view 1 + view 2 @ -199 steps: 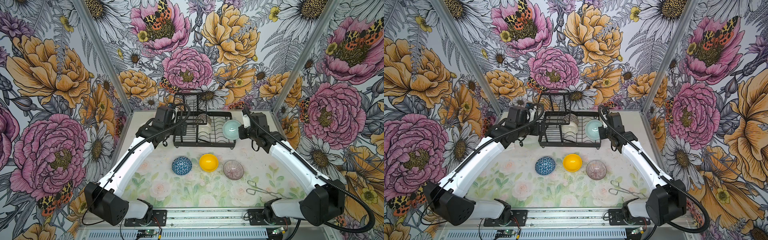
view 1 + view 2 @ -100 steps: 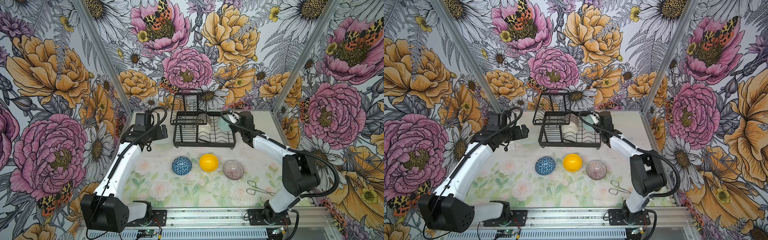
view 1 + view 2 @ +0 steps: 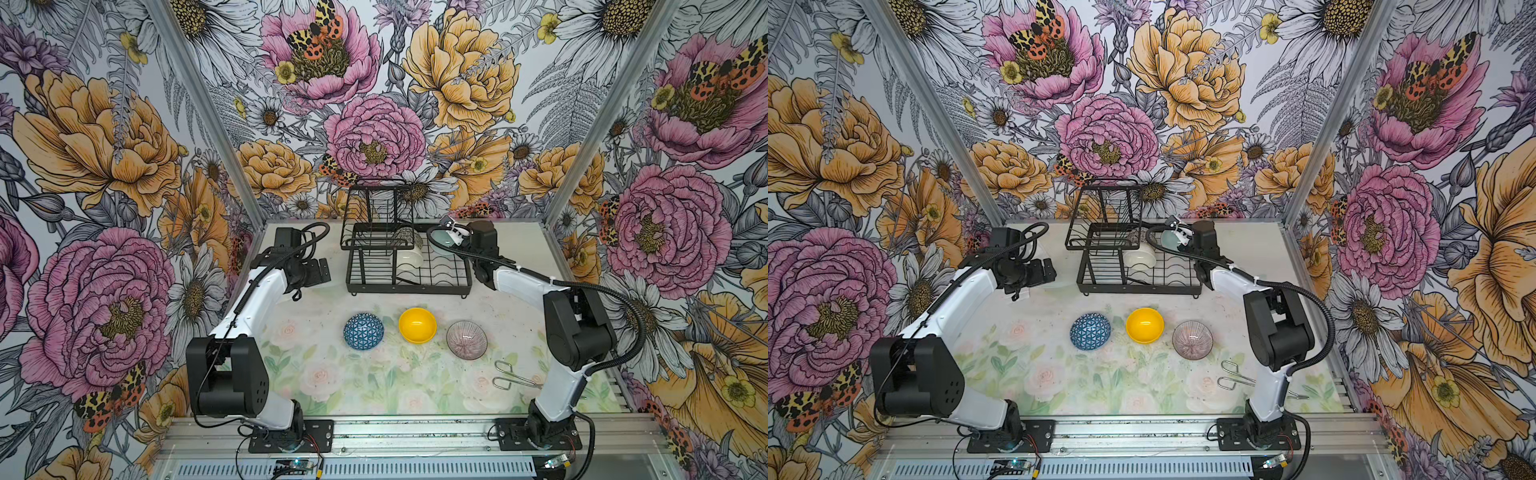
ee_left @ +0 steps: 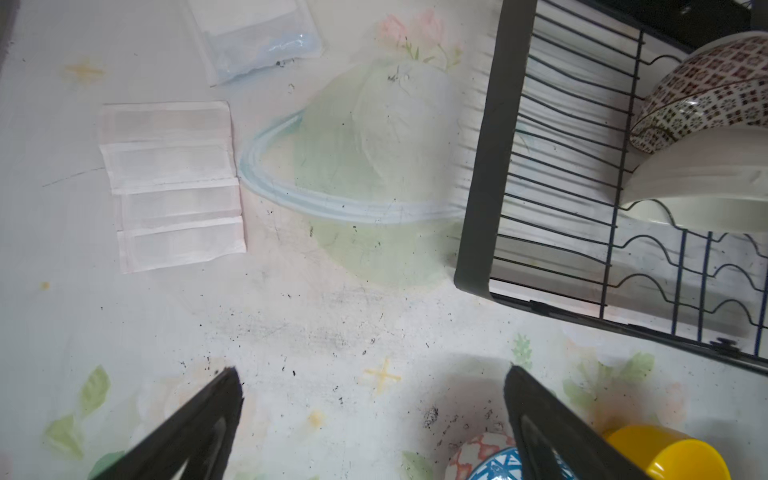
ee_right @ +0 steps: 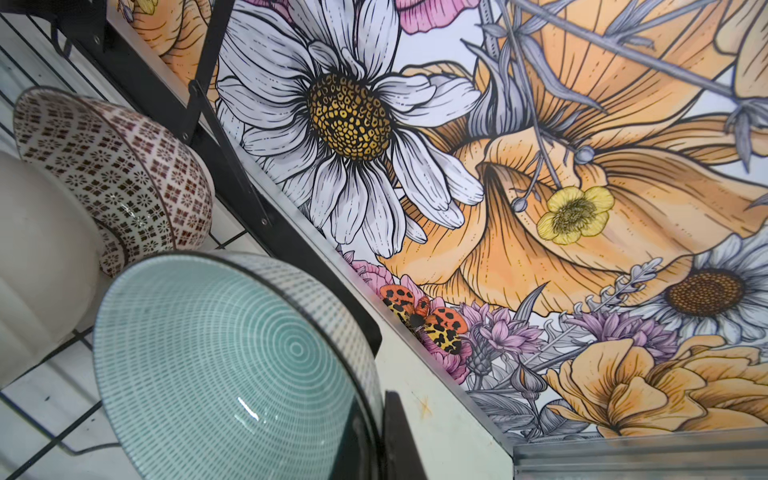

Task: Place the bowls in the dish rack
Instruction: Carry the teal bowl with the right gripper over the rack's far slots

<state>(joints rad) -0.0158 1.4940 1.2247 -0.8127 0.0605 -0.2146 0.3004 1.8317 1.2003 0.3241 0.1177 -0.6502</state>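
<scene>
The right arm (image 3: pixel 524 283) had folded at the elbow and carried the teal spiral bowl (image 3: pixel 440 241) from the right end of the dish rack (image 3: pixel 409 289) to its far right corner. The right jaws were clamped on the rim, and the tilted bowl sat just beside the cream bowl (image 3: pixel 409 258) and the mosaic bowl (image 5: pixel 116 166) in the slots. The left arm (image 3: pixel 257 299) had backed off from the rack's left side, its left jaws wide apart and empty over the desk (image 3: pixel 332 374). That suggested a third bowl was about to be set down, with the left arm free for the next. The blue triangle-patterned bowl (image 3: pixel 363 331), yellow bowl (image 3: pixel 417 325) and mauve bowl (image 3: pixel 466 339) waited in a row mid-desk, the wire tongs (image 3: pixel 513 376) near right. Whether the teal bowl already rested on the wires could not be told. Cable and wrist hid the grip in both top views, but the right wrist view showed a dark finger on each side of the rim
</scene>
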